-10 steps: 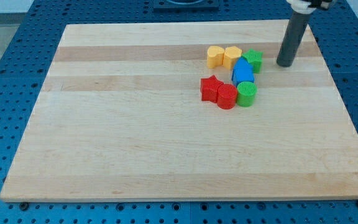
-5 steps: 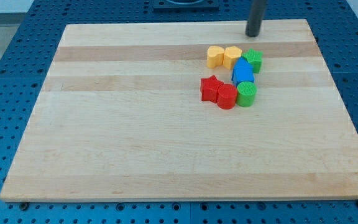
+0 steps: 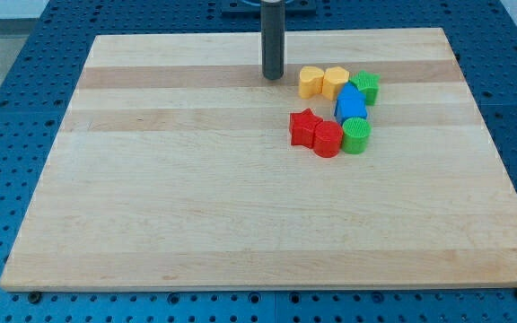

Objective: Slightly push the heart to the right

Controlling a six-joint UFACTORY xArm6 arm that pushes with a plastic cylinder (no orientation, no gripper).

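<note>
A yellow heart [image 3: 310,82] lies on the wooden board [image 3: 196,197] at the upper right, touching a yellow hexagon-like block [image 3: 335,82] on its right. My tip [image 3: 272,77] stands on the board just to the view's left of the yellow heart, a small gap apart from it. A green block [image 3: 364,88] sits right of the yellow pair. A blue block [image 3: 351,107] lies below them, with a green cylinder [image 3: 356,135], a red cylinder [image 3: 328,139] and a red star [image 3: 304,127] beneath it.
The board rests on a blue perforated table [image 3: 7,81]. The blocks form one tight cluster at the board's upper right.
My tip has moved from the right of the cluster, round along the board's top edge, to the left side of the yellow heart. No block has moved.
</note>
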